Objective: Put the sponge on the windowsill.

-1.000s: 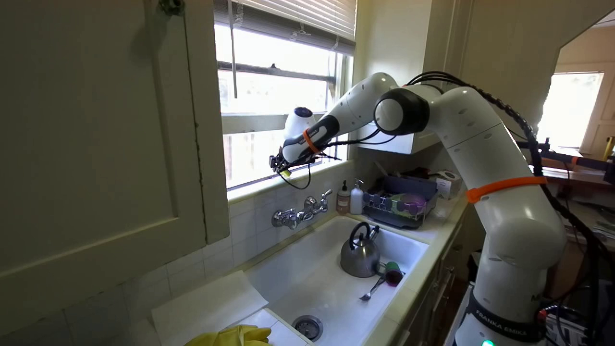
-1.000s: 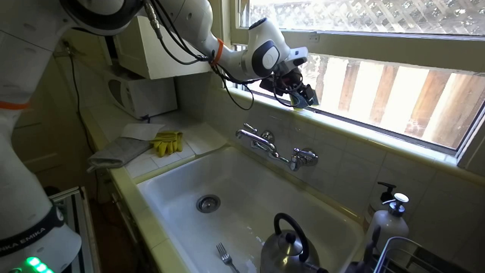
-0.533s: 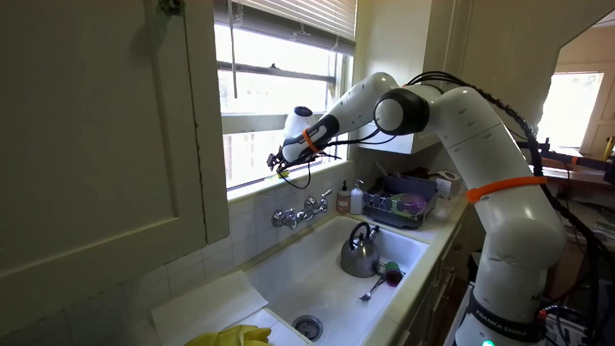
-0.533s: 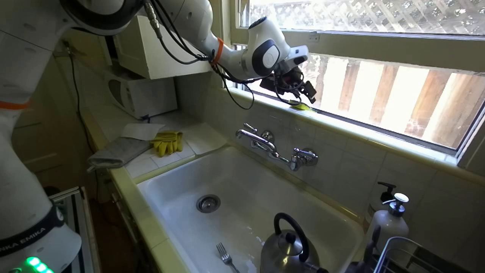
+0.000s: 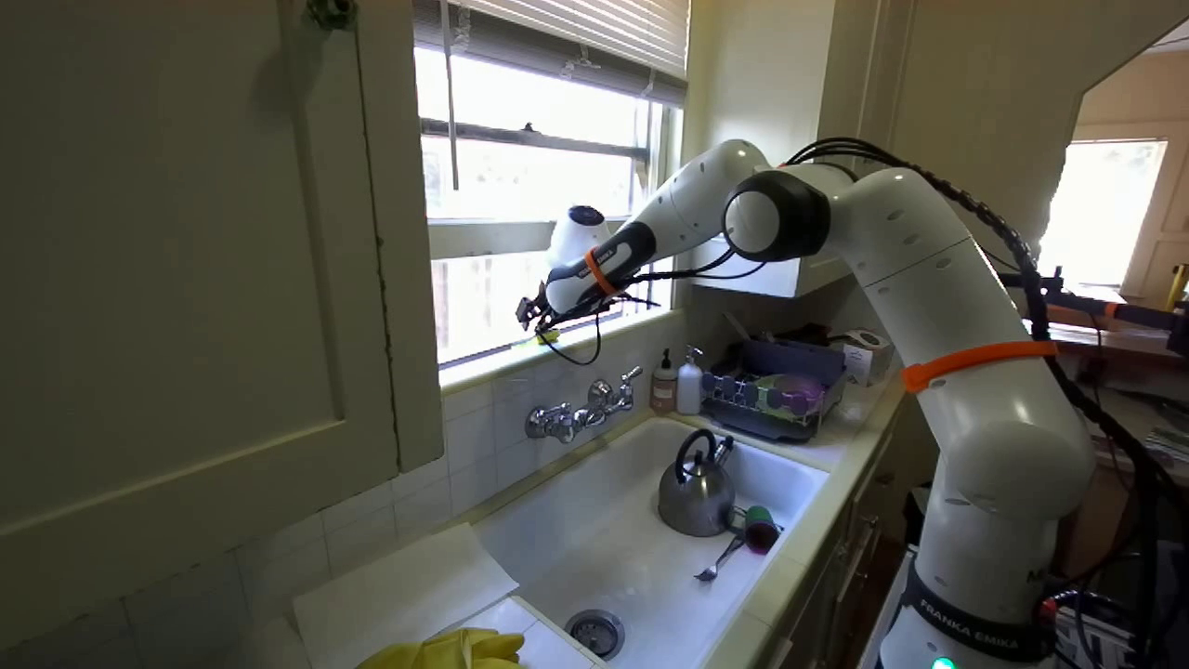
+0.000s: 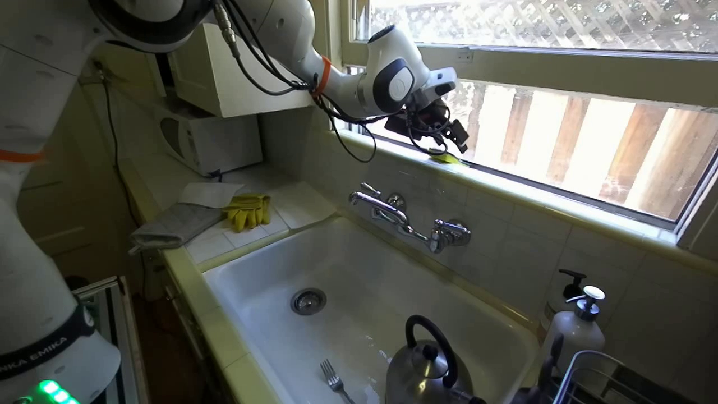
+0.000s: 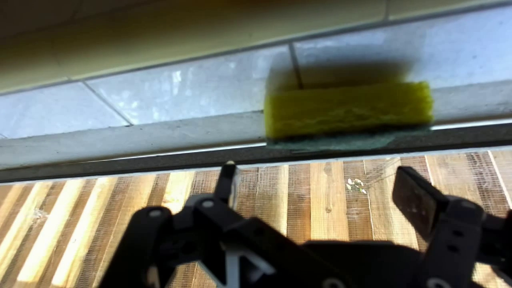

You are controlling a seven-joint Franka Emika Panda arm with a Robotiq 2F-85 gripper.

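Observation:
The sponge point(image 7: 348, 110) is a yellow block with a green layer on the window side. It lies on the white windowsill point(image 7: 200, 100), close to the window frame. The sponge also shows in both exterior views point(image 5: 548, 337) point(image 6: 447, 159), partly hidden by the gripper and cables. The windowsill also shows in both exterior views point(image 5: 483, 369) point(image 6: 561, 201). My gripper point(image 7: 316, 170) is open, with nothing between its fingers. In both exterior views the gripper point(image 5: 526, 316) point(image 6: 461, 139) stands just above the sponge, apart from it.
Below the sill are the wall faucet point(image 5: 585, 409) and the white sink point(image 6: 364, 247). A steel kettle point(image 5: 697, 497), fork point(image 5: 720, 560) and cup point(image 5: 760, 530) are in the sink. Soap bottles point(image 5: 689, 383) and a dish rack point(image 5: 771, 395) stand beside it. Yellow gloves point(image 6: 247, 210) lie on the counter.
One second ago the gripper was shut on the sponge, held upright at the sill. Then the gripper opened and the sponge tipped down onto the sill. Nothing visibly moved in the last half second.

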